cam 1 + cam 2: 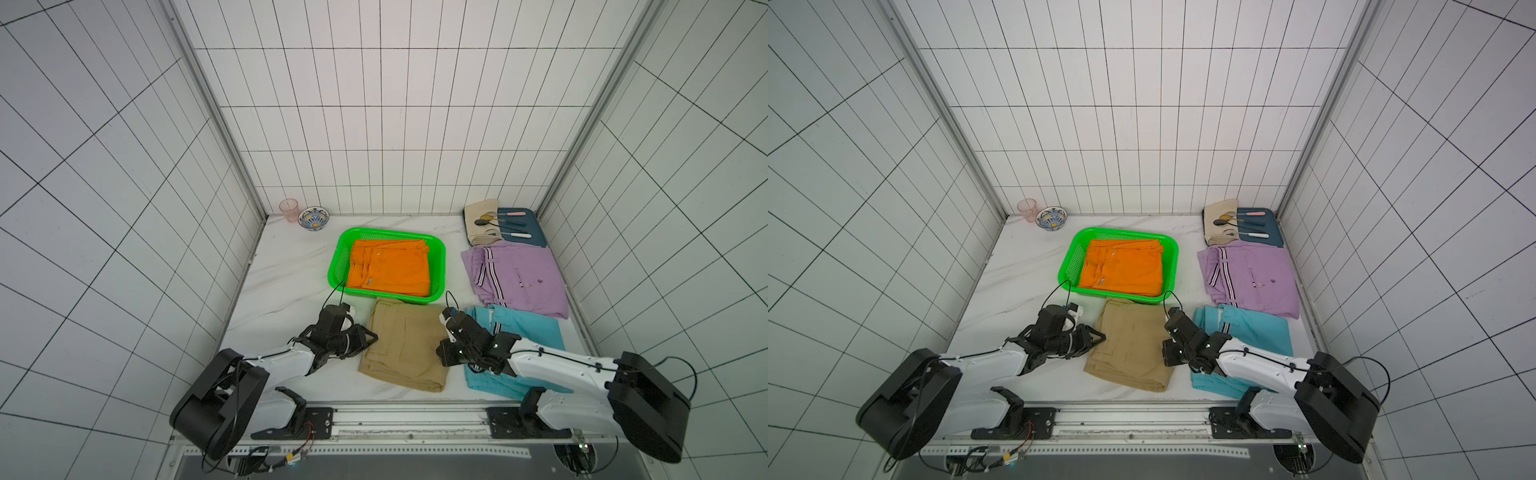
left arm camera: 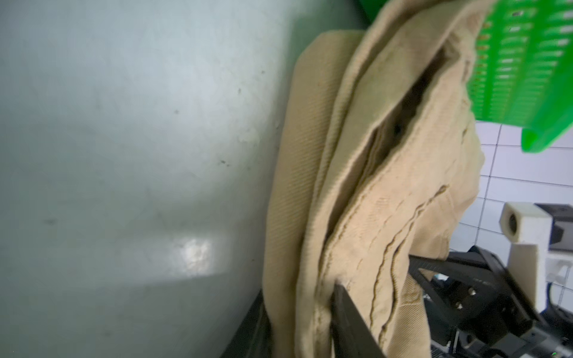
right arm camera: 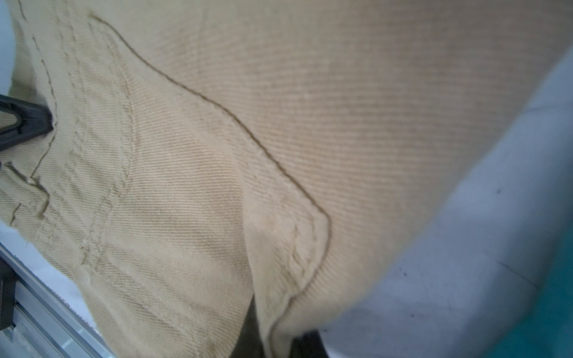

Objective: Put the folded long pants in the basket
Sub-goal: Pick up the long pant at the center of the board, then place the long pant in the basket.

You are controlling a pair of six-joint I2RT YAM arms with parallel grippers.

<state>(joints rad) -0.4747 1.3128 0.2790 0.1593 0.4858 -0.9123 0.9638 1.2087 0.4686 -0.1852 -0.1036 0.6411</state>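
- A white, grey-veined worktop (image 1: 286,270) is boxed in by white tiled walls (image 1: 374,124) with dark grout at 9, 12 and 3 o'clock. A metal rail (image 1: 407,415) runs along 6 o'clock.
- The green basket (image 1: 338,266) stands mid-worktop with the orange pants (image 1: 390,268) folded inside.
- The khaki pants (image 1: 405,345) lie at the basket's 6 o'clock, touching its near wall. The left jaws pinch their 9 o'clock edge and the right jaws pinch their 3 o'clock edge.
- The lilac pants (image 1: 517,278) lie at the basket's 3 o'clock and the light blue pants (image 1: 528,324) at 4 o'clock.
- A pink cup (image 1: 289,210) and a patterned bowl (image 1: 313,218) sit in the 11 o'clock corner, and a dark blue tray (image 1: 536,237) in the 1 o'clock corner.
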